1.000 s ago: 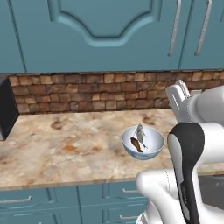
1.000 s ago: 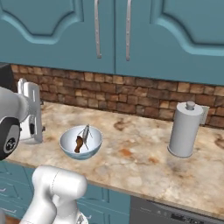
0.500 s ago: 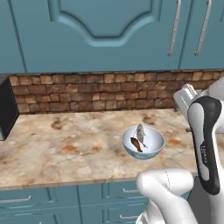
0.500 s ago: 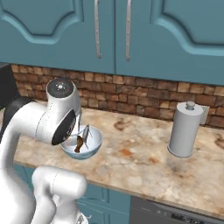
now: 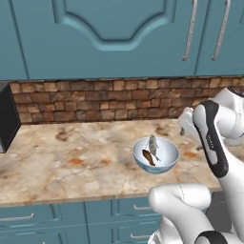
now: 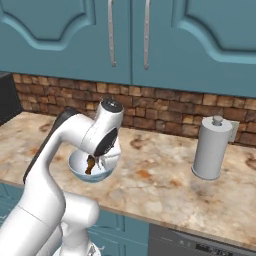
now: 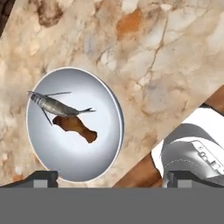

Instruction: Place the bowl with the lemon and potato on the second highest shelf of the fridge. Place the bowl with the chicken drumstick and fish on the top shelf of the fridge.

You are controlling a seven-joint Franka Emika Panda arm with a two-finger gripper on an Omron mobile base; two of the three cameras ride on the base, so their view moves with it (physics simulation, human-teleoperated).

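change: my arm has swung over the counter [image 5: 71, 167], tool [image 7: 109, 177] now above the bowl [image 5: 156, 155] | tool: wide open, empty | bowl: on counter, fish [image 7: 54, 105] and drumstick [image 7: 75, 127] inside | meaning: I judge the grasp comes next

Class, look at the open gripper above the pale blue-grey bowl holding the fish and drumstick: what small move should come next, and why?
Probably lower the open gripper toward the rim of the pale blue-grey bowl. The jaws stand wide, hold nothing, and hover above the bowl, where the silvery fish and brown chicken drumstick lie.
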